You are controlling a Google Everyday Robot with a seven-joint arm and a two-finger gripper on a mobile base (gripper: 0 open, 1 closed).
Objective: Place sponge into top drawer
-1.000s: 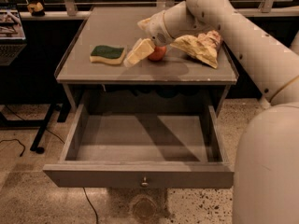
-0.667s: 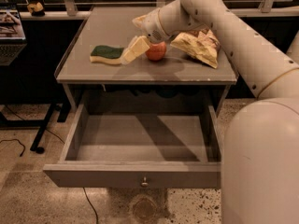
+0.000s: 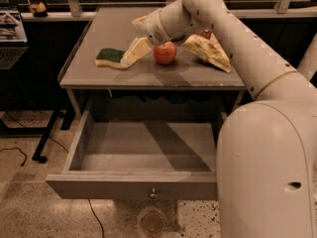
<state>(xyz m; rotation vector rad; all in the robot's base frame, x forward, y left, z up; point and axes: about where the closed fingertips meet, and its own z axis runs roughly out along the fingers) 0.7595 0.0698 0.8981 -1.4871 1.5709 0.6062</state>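
Shifted slightly away from apple [image 3: 165, 52] toward sponge [image 3: 110, 57] since 0.7 s ago: gripper [image 3: 138, 36], fingers spread, lower one at sponge's apple-side end, contact unclear. Sponge flat on table [image 3: 89, 74] left of apple, dark green top over pale yellow. Top drawer [image 3: 99, 185] open below apple, right end hidden behind robot body [image 3: 267, 172]. Chip bag [image 3: 210, 51] right of apple, top edge covered by arm [image 3: 237, 43].

Cream gripper [image 3: 130, 41] sits just right of the sponge [image 3: 110, 57], which is green on top with a pale-yellow base. Red apple [image 3: 165, 52] under its wrist, yellow chip bag [image 3: 210, 51] behind. Table [image 3: 114, 29] and top drawer [image 3: 99, 186] are grey.
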